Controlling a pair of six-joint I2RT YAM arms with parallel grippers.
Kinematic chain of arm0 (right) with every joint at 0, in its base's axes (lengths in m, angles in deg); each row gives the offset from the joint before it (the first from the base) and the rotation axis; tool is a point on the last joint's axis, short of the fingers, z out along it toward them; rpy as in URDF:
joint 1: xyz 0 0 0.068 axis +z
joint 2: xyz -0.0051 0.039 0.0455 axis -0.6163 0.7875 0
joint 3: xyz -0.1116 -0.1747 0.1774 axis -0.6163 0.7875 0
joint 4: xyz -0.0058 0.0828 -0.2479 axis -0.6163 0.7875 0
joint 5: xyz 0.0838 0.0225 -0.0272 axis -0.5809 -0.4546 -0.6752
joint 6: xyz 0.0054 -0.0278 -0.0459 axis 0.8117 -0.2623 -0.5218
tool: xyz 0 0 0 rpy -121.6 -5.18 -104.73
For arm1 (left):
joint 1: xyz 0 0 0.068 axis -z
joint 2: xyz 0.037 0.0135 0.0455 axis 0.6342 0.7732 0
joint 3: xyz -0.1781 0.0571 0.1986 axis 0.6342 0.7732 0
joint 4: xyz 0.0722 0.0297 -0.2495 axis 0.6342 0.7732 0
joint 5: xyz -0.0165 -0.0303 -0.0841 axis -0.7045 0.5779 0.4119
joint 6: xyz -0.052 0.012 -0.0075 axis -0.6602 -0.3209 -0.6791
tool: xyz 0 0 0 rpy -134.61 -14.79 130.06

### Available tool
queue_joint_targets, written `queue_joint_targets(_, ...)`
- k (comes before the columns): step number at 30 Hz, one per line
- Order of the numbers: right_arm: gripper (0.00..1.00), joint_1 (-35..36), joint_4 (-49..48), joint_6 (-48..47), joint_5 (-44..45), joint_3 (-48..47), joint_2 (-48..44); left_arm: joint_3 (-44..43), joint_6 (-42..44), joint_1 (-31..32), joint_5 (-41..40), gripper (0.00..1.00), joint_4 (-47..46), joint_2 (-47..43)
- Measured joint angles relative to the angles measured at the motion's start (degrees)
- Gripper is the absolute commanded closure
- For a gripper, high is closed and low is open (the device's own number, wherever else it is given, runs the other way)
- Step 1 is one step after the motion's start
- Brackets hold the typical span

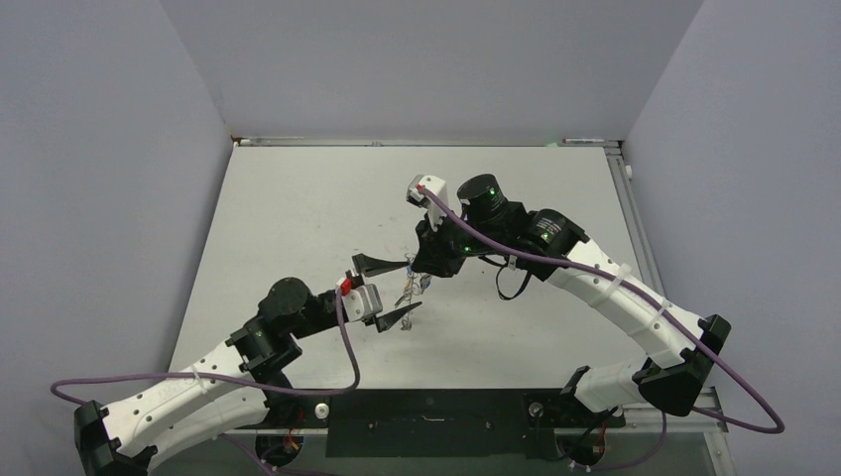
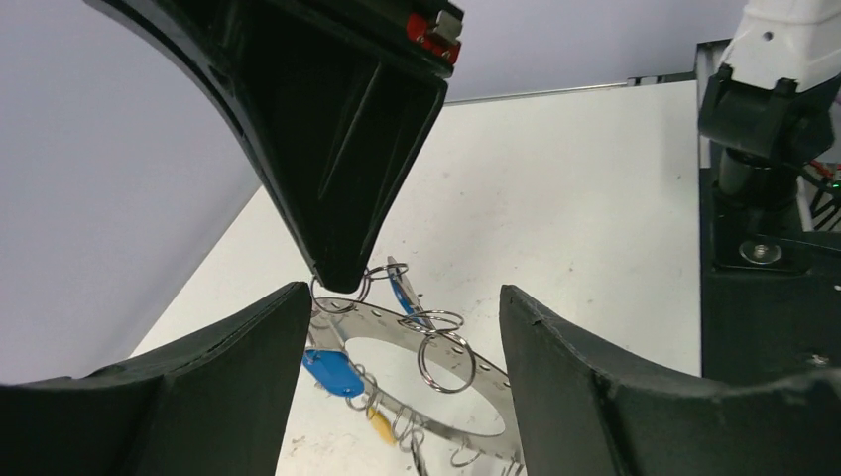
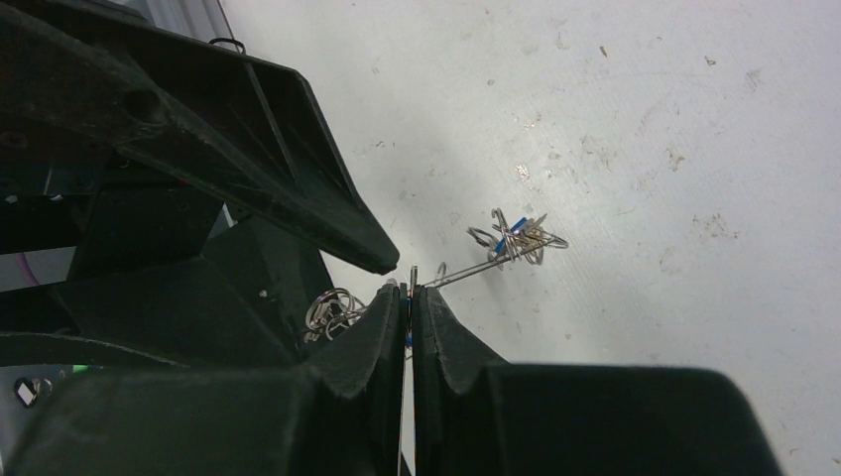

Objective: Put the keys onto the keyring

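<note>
Fingers (image 3: 441,342) on your right gripper (image 3: 408,291) squeeze tight on the keyring (image 2: 382,316), and your left gripper (image 2: 402,297) holds its fingers wide apart, one on each side of it.

There is one keyring (image 2: 372,313), a single flat grey loop. Two blue tags hang on it: the first blue tag (image 2: 332,372) is under its left rim and the second blue tag (image 2: 400,293) is above its far rim. One yellow tag (image 2: 380,426) hangs below its near rim. At least six small wire rings (image 2: 433,319) are threaded around its band, but some at its near edge run out of the left wrist view, so the full count cannot be told. No silver key blades can be made out. Two arms meet at the keyring, the left arm (image 1: 198,392) and the right arm (image 1: 615,297). Each has one gripper, the left gripper (image 1: 395,291) and the right gripper (image 1: 415,270), making two.
</note>
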Motion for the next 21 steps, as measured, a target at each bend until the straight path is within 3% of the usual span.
queue_joint_targets(9, 0.95, 0.0, 0.17, 1.44, 0.02, -0.42, 0.0, -1.4, 1.68, 1.18, -6.54, 0.47, 0.35, 2.71)
queue_joint_targets(21, 0.95, 0.07, 3.06, 2.89, -0.11, -0.42, 0.0, -2.38, 11.72, 9.84, -18.97, 0.57, 2.27, 6.45)
